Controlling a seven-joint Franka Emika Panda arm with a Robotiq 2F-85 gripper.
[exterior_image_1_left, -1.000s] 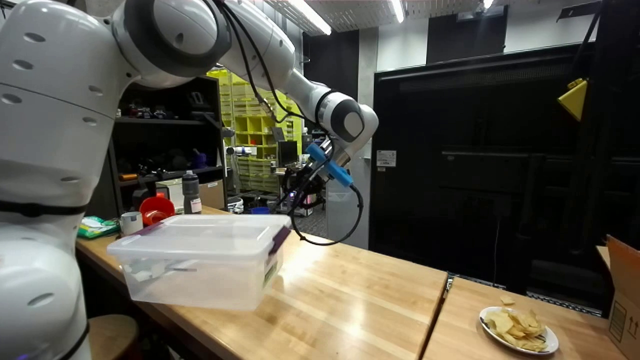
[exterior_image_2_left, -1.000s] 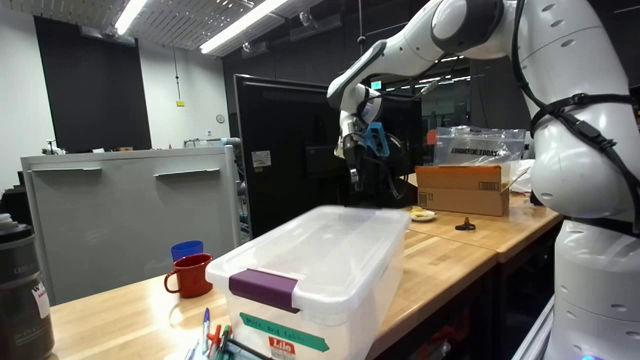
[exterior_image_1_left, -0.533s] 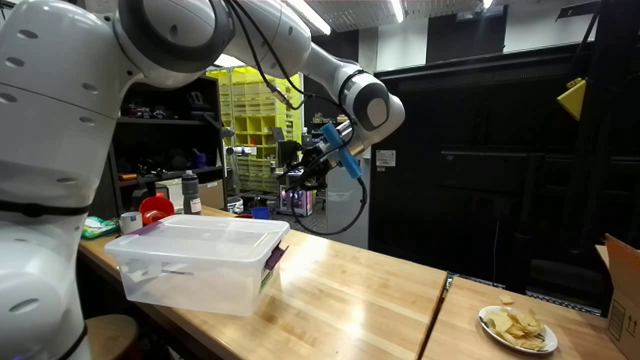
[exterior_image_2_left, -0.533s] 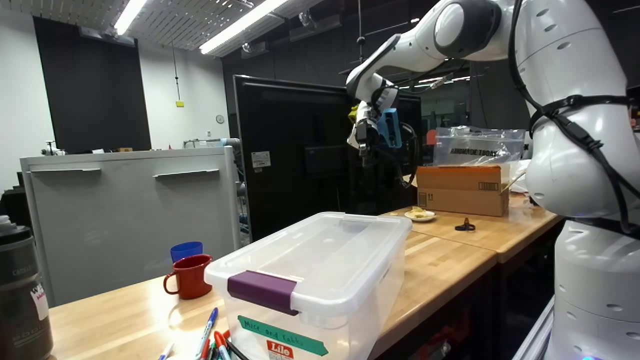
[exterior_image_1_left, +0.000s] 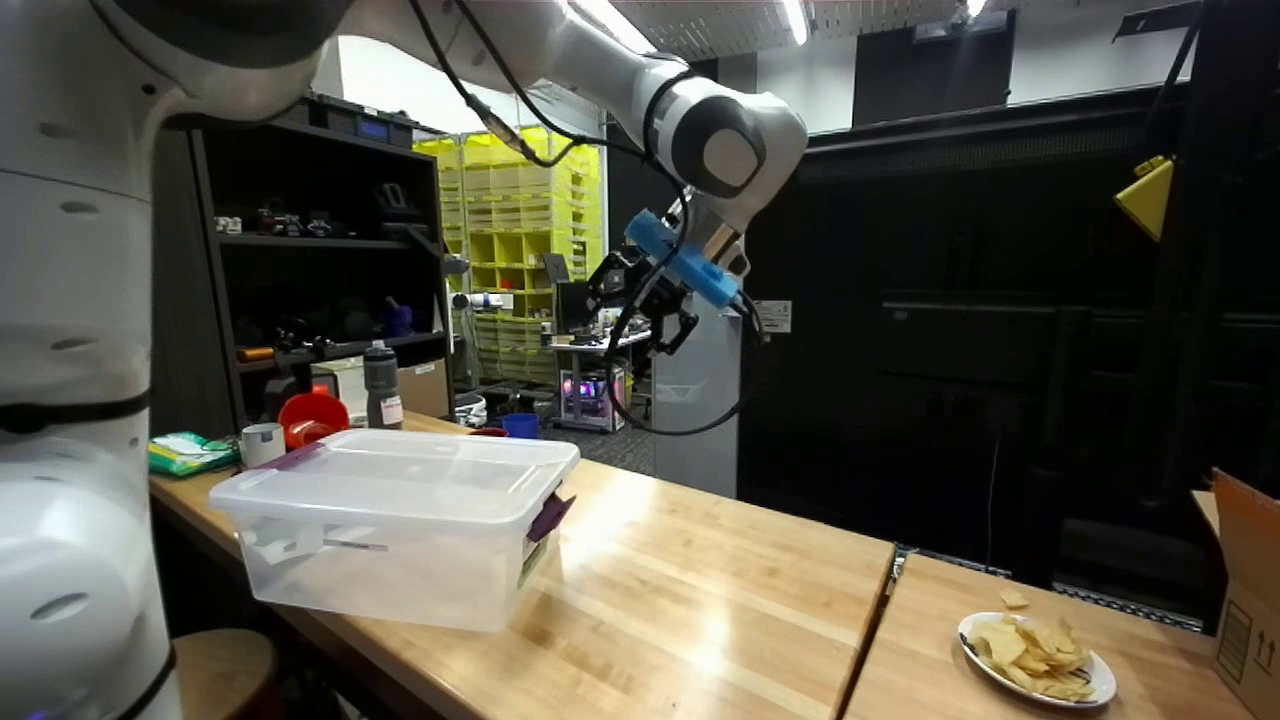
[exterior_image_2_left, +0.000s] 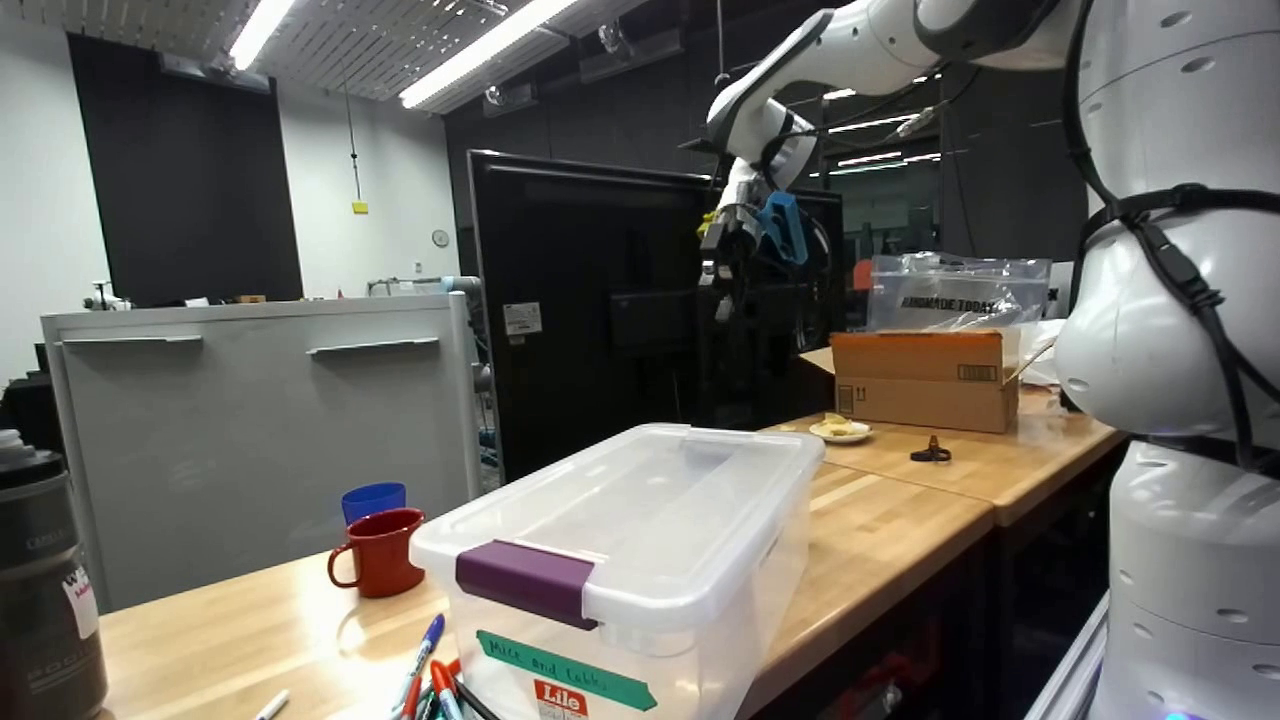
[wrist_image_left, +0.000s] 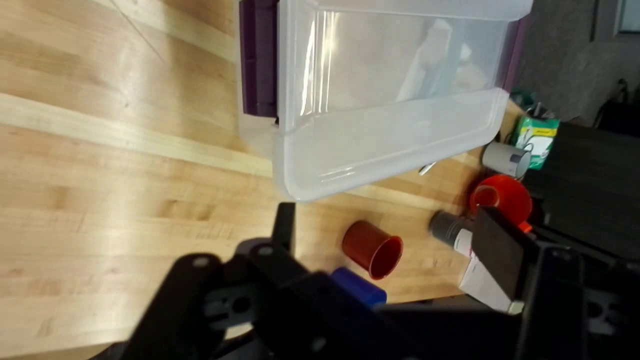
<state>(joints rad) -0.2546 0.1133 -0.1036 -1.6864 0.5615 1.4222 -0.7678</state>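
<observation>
The 2 fingers (wrist_image_left: 500, 252) stand wide apart, empty, above the surface (wrist_image_left: 100, 215). In an exterior view, the lidded bin (exterior_image_2_left: 640, 520) rests near, right of the mug (exterior_image_2_left: 385, 555) and cup (exterior_image_2_left: 373, 497).

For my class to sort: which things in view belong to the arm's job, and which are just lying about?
Likely the job: the open gripper; the lidded plastic box nearest it; its nearer purple latch, swung outward.

Seemingly just lying about: red mug; blue cup; plate of chips; cardboard box; pens.
</observation>
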